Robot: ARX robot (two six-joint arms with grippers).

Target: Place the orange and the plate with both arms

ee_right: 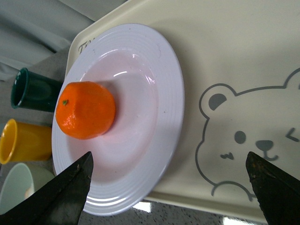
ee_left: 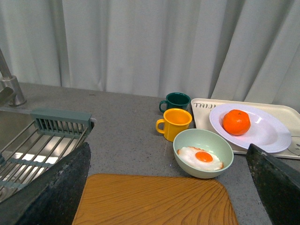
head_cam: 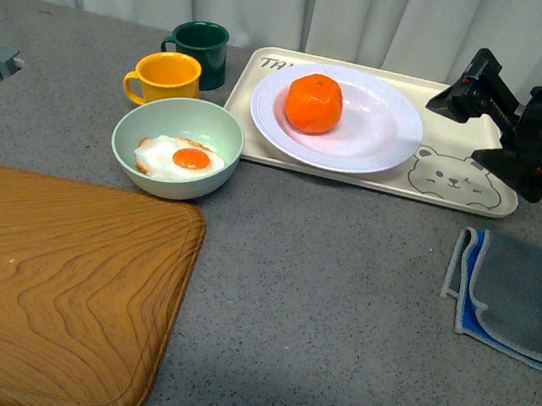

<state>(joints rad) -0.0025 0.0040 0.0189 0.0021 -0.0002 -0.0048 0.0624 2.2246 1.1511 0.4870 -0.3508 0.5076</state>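
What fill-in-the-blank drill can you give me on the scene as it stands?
1. The orange lies on the white plate, which stands on a tray with a ____ drawing.
2. The fried egg lies in the pale ____ bowl.
3. The mug nearest that bowl is ____.
4. The right gripper hovers over the tray with its jaws ____.

Missing words: bear; green; yellow; open.
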